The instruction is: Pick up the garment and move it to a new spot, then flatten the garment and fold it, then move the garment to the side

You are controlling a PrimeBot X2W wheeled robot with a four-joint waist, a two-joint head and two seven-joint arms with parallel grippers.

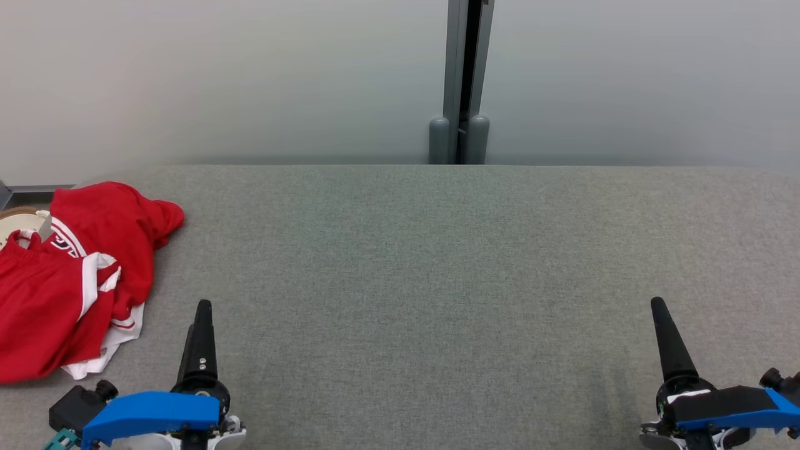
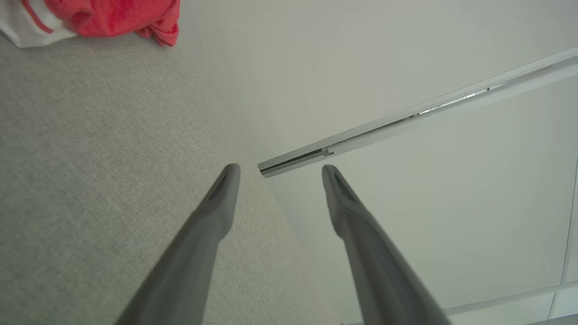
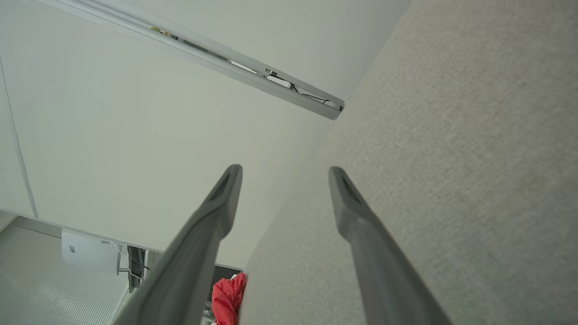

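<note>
A crumpled red garment with white trim (image 1: 75, 275) lies heaped at the far left edge of the grey fabric table (image 1: 437, 281). A corner of the garment (image 2: 113, 18) appears at the top left of the left wrist view, and a bit of red cloth (image 3: 227, 295) shows low in the right wrist view. My left gripper (image 1: 203, 307) rests at the lower left, just right of the garment and apart from it, open and empty (image 2: 278, 171). At the lower right my right gripper (image 1: 657, 304) is far from the garment, open with nothing between its fingers (image 3: 284, 174).
A pale wall rises behind the table, with a grey vertical post (image 1: 465, 81) at its middle. A round pale object (image 1: 22, 226) sits partly under the garment at the far left. The table's far edge (image 1: 437, 165) meets the wall.
</note>
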